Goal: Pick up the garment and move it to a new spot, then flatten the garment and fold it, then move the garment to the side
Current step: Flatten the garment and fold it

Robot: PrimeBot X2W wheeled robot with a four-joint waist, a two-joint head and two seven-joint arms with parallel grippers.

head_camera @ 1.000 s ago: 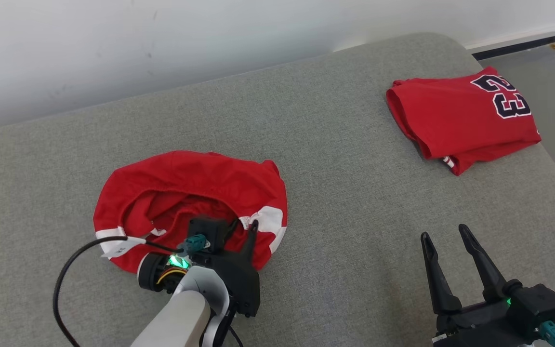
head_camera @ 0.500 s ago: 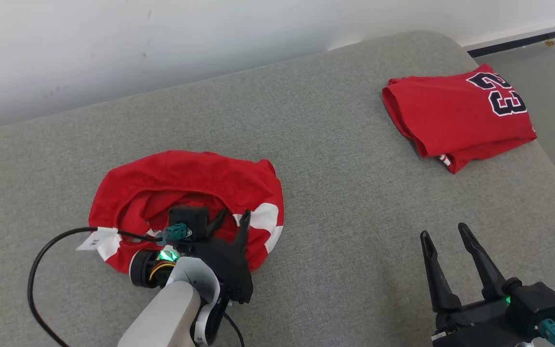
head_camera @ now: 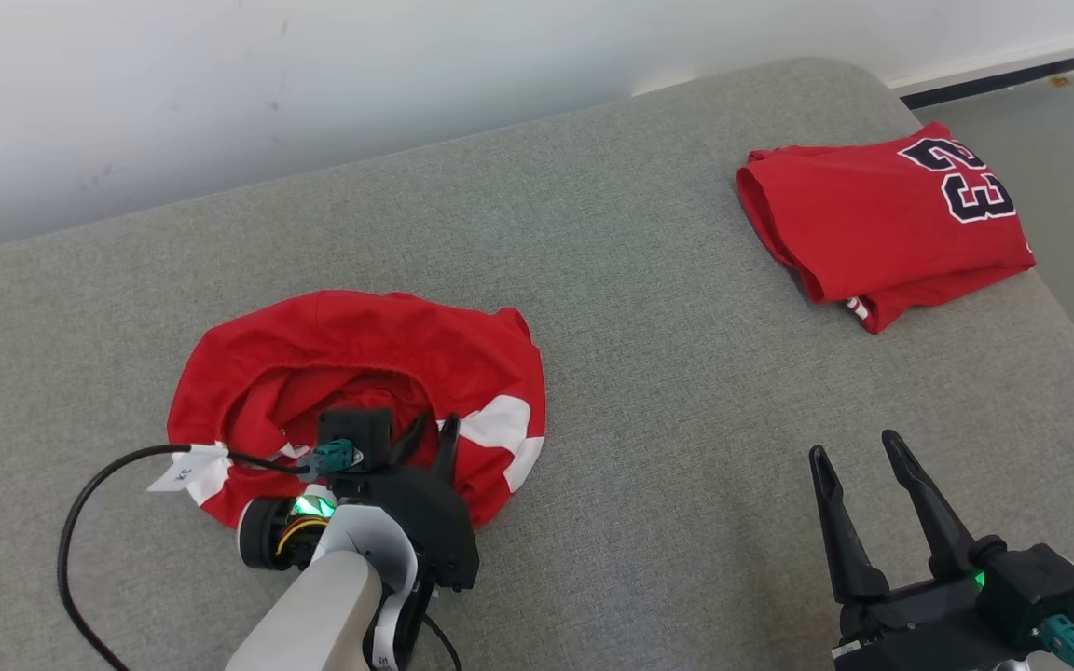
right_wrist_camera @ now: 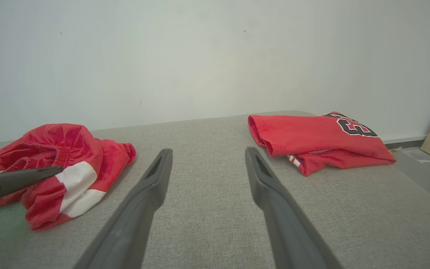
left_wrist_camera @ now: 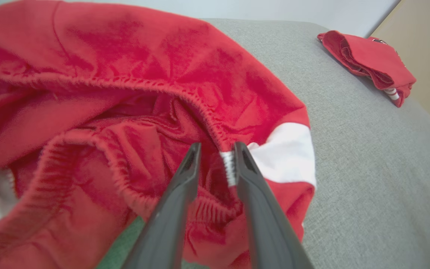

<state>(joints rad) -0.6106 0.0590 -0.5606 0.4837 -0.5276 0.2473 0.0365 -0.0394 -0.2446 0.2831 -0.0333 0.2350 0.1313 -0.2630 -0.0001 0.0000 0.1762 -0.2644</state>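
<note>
Left gripper (head_camera: 436, 429) tilted down into crumpled red white-striped shorts (head_camera: 360, 335), jaws part-open astride the elastic waistband (left_wrist_camera: 185, 96), right gripper (head_camera: 854, 445) level, jaws wide apart.

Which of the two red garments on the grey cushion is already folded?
The jersey with the number 23, at the far right. The red shorts with white stripes lie crumpled at the left claw.

Garment (head_camera: 360, 345) red with white bands. Jersey (head_camera: 863, 224) red, numerals "23" apparently navy, edged white. Cushion (head_camera: 667, 391) plain grey weave.
</note>
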